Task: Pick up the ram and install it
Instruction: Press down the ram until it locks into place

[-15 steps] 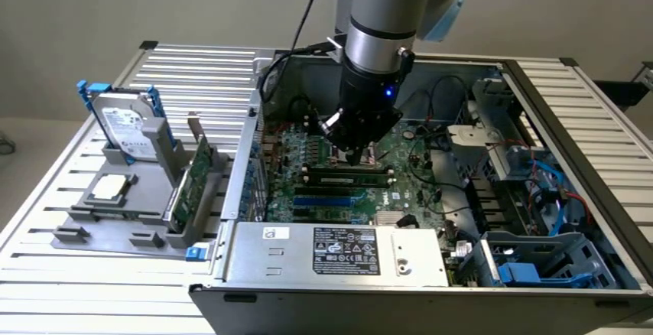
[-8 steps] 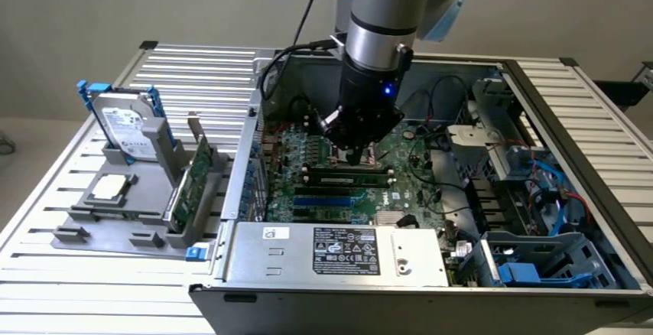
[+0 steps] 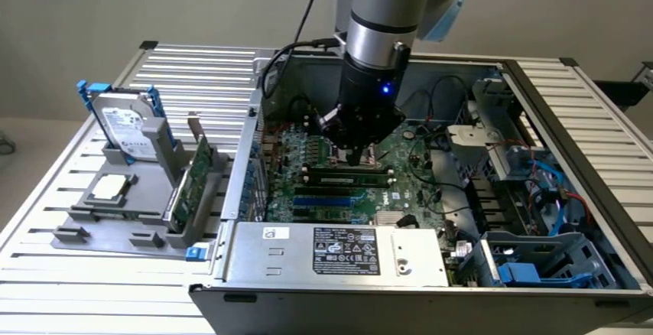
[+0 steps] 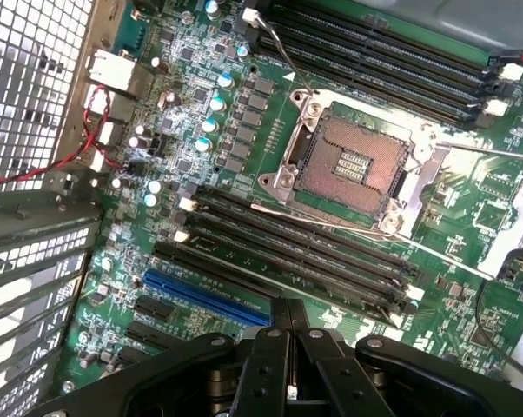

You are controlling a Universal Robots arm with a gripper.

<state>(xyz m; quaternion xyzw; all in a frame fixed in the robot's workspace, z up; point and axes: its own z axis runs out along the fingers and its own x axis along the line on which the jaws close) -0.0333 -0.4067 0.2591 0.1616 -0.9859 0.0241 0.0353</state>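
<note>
**A:** Quick head count. One arm, one gripper (image 3: 352,155), down inside the open computer case (image 3: 408,312) on the slatted table (image 3: 183,75).

**B:** And on the exterior view's left, one grey fixture (image 3: 102,224). It carries one hard drive (image 3: 128,125) standing upright, one processor chip (image 3: 110,188) lying flat and one wide green expansion card (image 3: 192,186) on edge.

**A:** There's one power supply (image 3: 337,251) with its label up at the near side of the case. What's on the board?

**B:** From the wrist view there's one open processor socket (image 4: 353,165). I count four long black slots (image 4: 296,248) on the gripper's side of it and four more (image 4: 374,56) on the far side. One blue slot (image 4: 205,295) lies next to the nearer four.

**A:** And the ram?

**B:** One stick. The exterior view has the ram (image 3: 347,170) lying along a slot in the nearer bank, a thin dark bar with a green edge, right beneath the gripper.

**A:** Now the fingers (image 4: 270,356). How wide are they?

**B:** Pressed together, with no gap worth mentioning. The gripper (image 4: 287,313) has nothing clamped between them.

**A:** Are they touching the stick?

**B:** The tips point straight down over its middle and very close to it. I can't tell whether they're actually resting on its top edge. The wrist camera looks past the fingers at the slots, and the fingers hide the spot below them.
</note>
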